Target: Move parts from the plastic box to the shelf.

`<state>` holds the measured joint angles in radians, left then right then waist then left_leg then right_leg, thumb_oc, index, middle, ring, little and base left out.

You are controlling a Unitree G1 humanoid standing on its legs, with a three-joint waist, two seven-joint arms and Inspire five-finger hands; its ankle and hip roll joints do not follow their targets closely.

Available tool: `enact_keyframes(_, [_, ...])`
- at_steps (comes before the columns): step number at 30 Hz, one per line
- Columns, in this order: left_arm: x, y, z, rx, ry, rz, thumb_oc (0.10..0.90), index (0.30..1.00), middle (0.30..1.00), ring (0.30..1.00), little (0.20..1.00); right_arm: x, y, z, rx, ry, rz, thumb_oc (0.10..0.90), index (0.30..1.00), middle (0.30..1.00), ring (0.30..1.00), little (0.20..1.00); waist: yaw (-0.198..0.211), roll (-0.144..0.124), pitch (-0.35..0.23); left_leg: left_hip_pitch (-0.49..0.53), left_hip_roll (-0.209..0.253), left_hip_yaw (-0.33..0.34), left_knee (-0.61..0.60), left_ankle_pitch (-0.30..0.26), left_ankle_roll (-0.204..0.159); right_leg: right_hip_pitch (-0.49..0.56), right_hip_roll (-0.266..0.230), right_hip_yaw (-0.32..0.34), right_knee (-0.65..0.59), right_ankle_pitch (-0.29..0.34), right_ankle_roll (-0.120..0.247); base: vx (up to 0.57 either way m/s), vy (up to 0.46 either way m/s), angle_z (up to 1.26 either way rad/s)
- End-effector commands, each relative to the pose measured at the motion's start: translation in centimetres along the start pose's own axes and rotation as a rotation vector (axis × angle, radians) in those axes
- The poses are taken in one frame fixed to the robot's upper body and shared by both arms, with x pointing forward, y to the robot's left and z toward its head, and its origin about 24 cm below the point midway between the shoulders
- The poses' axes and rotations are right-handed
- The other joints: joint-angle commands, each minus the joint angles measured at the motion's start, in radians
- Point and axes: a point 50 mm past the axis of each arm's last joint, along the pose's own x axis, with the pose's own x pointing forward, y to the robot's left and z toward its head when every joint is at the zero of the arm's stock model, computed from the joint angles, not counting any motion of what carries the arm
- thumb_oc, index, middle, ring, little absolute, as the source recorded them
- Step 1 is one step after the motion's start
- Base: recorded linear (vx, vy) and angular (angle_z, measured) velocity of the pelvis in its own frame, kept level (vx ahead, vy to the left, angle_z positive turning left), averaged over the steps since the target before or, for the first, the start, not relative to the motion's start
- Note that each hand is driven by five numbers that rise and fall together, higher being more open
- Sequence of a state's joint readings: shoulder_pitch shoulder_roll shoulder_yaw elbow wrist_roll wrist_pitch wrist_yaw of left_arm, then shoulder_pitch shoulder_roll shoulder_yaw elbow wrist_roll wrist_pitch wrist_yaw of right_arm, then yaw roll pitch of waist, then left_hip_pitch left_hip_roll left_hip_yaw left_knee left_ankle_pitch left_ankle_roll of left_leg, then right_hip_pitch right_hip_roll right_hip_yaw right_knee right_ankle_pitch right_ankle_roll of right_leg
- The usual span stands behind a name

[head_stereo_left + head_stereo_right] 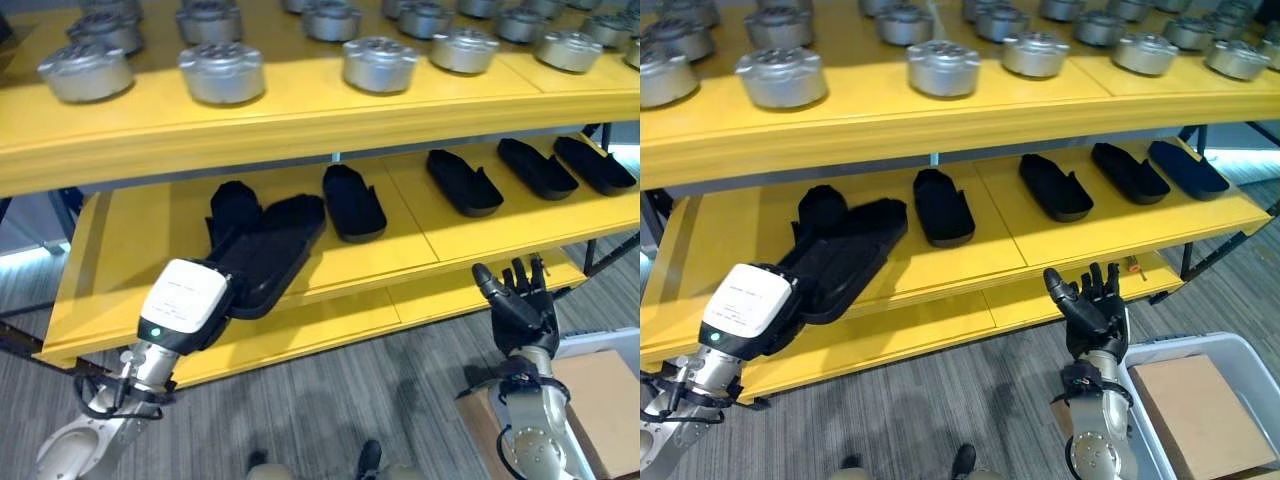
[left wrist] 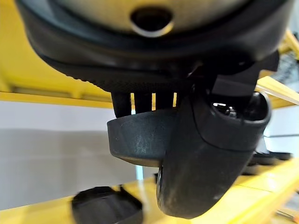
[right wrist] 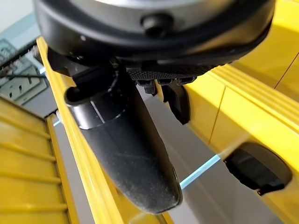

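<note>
One black part [image 1: 270, 255] is being held over the yellow shelf [image 1: 120, 250], at seven o'clock from its neighbouring parts; the left hand [image 2: 187, 140] has its fingers clamped on it. The right hand [image 1: 1092, 305] waits at five o'clock, fingers apart. Next, I judge: lay it flat, release, then return to the plastic box [image 1: 1240, 365].

**What stays out of sight**

The left hand [image 1: 236, 262] grips the black part [image 1: 270, 252] — its fingers are covered. The plastic box [image 1: 1230, 352] and the back row of metal discs [image 1: 210, 18] run off the frame's edge.
</note>
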<state>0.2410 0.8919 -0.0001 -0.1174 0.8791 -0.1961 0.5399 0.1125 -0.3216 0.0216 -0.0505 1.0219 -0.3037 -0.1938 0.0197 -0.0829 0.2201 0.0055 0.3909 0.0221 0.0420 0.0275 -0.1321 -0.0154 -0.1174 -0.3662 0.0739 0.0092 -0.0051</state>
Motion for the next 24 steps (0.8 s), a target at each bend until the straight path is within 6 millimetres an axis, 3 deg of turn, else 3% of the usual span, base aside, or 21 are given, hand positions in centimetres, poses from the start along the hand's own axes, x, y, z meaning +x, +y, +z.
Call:
enact_keyframes(1, [2.6, 6.6, -1.4, 0.085, 0.029, 0.443, 0.4, 0.3, 0.3, 0.3, 0.3, 1.0, 2.1, 3.1, -0.013, -0.172, 0.127, 0.9, 1.0, 1.0, 1.0, 1.0, -0.008, 0.045, -0.122, 0.032, -0.038, 0.01, -0.129, 0.131, -0.01, 0.019, -0.062, -0.006, 0.087, -0.096, 0.085, 0.02, 0.372, 0.09])
enact_keyframes(3, [2.9, 6.7, -1.5, 0.095, 0.033, 0.461, 0.4, 0.3, 0.3, 0.3, 0.3, 1.0, 2.2, 3.1, 0.0, -0.183, 0.123, 0.9, 1.0, 1.0, 1.0, 1.0, -0.009, 0.054, -0.134, 0.023, -0.046, 0.014, -0.129, 0.12, -0.018, 0.017, -0.078, -0.014, 0.099, -0.095, 0.089, 0.06, 0.258, 0.31])
enact_keyframes(4, [2.9, 6.8, -1.4, 0.096, 0.027, 0.464, 0.4, 0.3, 0.3, 0.3, 0.3, 0.8, 2.1, 3.1, 0.009, -0.184, 0.118, 0.9, 1.0, 1.0, 1.0, 1.0, 0.004, 0.054, -0.138, 0.028, -0.077, -0.004, -0.12, 0.092, -0.005, 0.033, -0.105, -0.024, 0.103, -0.082, 0.097, 0.07, 0.288, 0.65])
enact_keyframes(9, [2.7, 7.2, -2.2, 0.141, 0.054, 0.47, 0.4, 0.3, 0.3, 0.3, 0.3, 0.3, 2.0, 2.0, 0.017, -0.134, 0.1, 0.9, 1.0, 1.0, 1.0, 1.0, 0.028, 0.012, -0.138, 0.017, -0.185, -0.039, -0.055, -0.008, 0.045, 0.094, -0.194, -0.038, 0.095, -0.042, 0.156, 0.07, 0.298, 0.37])
enact_keyframes(11, [2.4, 7.4, -2.9, 0.183, 0.083, 0.474, 0.4, 0.3, 0.3, 0.3, 0.3, 0.1, 2.2, 1.1, 0.032, -0.096, 0.103, 0.9, 1.0, 1.0, 1.0, 1.0, 0.04, -0.011, -0.146, 0.031, -0.241, -0.036, -0.059, -0.039, 0.074, 0.107, -0.235, -0.038, 0.089, 0.003, 0.193, 0.06, 0.302, 0.32])
enact_keyframes(20, [1.4, 7.6, -3.8, 0.244, 0.142, 0.469, 0.4, 0.3, 0.3, 0.3, 0.3, 0.0, 2.9, -0.4, 0.06, -0.048, 0.113, 0.9, 1.0, 1.0, 1.0, 1.0, 0.075, -0.069, -0.162, 0.044, -0.359, -0.027, -0.038, -0.096, 0.142, 0.125, -0.321, -0.017, 0.063, 0.153, 0.254, 0.06, 0.195, -0.02])
enact_keyframes(24, [1.1, 7.2, -3.9, 0.234, 0.168, 0.461, 0.4, 0.3, 0.3, 0.3, 0.3, -0.3, 3.3, -1.1, 0.073, -0.015, 0.127, 0.9, 1.0, 1.0, 1.0, 1.0, 0.084, -0.077, -0.156, 0.058, -0.402, -0.017, -0.029, -0.121, 0.171, 0.115, -0.356, -0.003, 0.079, 0.221, 0.259, 0.04, 0.211, -0.1])
